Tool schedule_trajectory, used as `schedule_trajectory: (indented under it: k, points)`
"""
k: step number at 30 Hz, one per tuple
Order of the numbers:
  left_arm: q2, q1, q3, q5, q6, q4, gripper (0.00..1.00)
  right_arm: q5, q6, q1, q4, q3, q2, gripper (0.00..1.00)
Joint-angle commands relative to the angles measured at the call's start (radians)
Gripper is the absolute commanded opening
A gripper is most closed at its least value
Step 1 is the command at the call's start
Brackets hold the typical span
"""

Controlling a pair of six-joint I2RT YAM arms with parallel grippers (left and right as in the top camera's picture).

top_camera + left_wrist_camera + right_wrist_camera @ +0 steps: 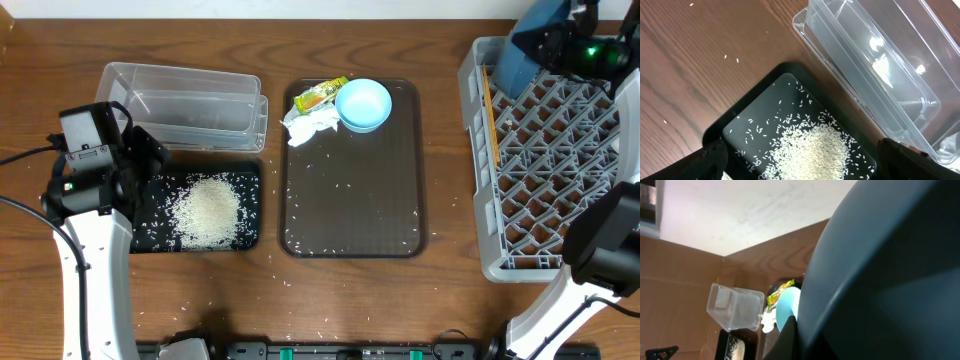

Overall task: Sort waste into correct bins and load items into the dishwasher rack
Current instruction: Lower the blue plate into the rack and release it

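Overhead, the right gripper is clamped on the blue plate, held on edge at the far corner of the rack. It should go down straight between pegs, clear of the chopsticks, before release. The left gripper hangs spread wide over the black tray of rice.

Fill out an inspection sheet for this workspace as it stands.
Surface: wooden table, stray rice grains on it.
Job's things: rice pile in black tray; clear tub looks empty; napkin, wrapper and light blue bowl on brown tray; chopsticks in rack; cup not seen.
Clutter: more rice grains across the brown tray.
Grippers: left gripper open above the black tray; right gripper shut on dark blue plate at the rack's far corner.
Cables: black cable beside the left arm.
Surroundings: pale wall beyond the table.
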State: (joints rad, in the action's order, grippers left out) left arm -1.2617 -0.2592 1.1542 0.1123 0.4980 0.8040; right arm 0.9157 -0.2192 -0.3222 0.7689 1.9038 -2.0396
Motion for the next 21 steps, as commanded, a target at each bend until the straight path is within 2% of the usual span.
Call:
schedule_trajectory:
  k: [1, 4, 7, 10, 15, 18, 21]
  points:
    - [-0.007, -0.004, 0.011, 0.02, 0.001, -0.001, 0.98, -0.107, -0.026, -0.032, 0.051, -0.018, -0.011, 0.01]
    - [-0.007, -0.004, 0.011, 0.02, 0.001, -0.001, 0.98, -0.129, -0.026, -0.048, 0.066, -0.018, -0.01, 0.04]
    - [-0.007, -0.004, 0.011, 0.02, 0.001, -0.001, 0.98, -0.142, -0.027, -0.066, 0.075, -0.018, -0.008, 0.13]
    - [-0.007, -0.004, 0.011, 0.02, 0.001, -0.001, 0.98, -0.161, -0.027, -0.082, 0.099, -0.018, 0.0, 0.26]
    - [-0.007, -0.004, 0.011, 0.02, 0.001, -0.001, 0.98, -0.208, -0.027, -0.094, 0.155, -0.018, 0.032, 0.33]
    - [-0.007, -0.004, 0.011, 0.02, 0.001, -0.001, 0.98, -0.236, -0.027, -0.094, 0.196, -0.018, 0.066, 0.47]
    - [-0.007, -0.004, 0.011, 0.02, 0.001, -0.001, 0.98, -0.269, -0.029, -0.093, 0.25, -0.018, 0.113, 0.51]
